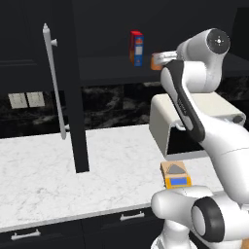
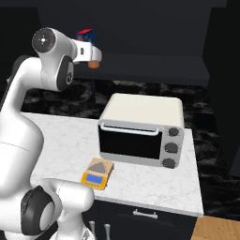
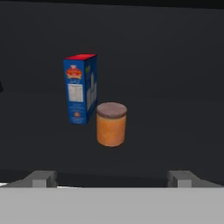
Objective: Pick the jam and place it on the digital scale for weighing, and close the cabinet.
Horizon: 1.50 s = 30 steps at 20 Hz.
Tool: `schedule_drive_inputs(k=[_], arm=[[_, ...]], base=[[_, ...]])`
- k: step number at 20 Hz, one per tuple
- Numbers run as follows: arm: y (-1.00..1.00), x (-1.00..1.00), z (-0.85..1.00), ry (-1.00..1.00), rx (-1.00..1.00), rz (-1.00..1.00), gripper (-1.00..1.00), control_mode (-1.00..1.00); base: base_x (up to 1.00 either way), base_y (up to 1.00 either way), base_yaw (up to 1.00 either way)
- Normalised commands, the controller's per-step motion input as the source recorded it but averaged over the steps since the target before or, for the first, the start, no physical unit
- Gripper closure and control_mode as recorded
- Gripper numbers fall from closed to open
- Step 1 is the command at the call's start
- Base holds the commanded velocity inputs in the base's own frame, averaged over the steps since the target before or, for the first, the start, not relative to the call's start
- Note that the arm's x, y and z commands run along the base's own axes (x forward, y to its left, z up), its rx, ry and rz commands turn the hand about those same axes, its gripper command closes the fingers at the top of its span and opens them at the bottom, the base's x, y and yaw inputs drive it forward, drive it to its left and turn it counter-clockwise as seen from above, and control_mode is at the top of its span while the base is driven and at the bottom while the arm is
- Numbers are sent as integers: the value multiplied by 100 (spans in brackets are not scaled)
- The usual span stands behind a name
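Hand view: the hand (image 3: 112, 178), fingers spread wide and empty, faces the jam (image 3: 111, 124) beside a blue box (image 3: 80, 89).

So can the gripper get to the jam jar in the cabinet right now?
Probably yes: the jam jar stands upright in front of the open gripper, beside the box, nothing between.
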Motion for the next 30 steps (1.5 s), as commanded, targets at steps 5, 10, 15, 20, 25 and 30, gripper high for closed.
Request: schedule_drive_inputs(k=[5,10,15,20,25,30], arm=[[0,24,-6,0,0,0,-100,-100],[0,23,0,0,0,0,-100,-100],[0,14,-4,0,0,0,-100,-100],[0,9,-12,0,0,0,-100,-100],[0,7,-11,0,0,0,-100,-100],[0,12,-2,0,0,0,-100,-100]], base=[[0,0,0],[0,0,0],[0,0,0],[0,0,0],[0,0,0],[0,0,0]])
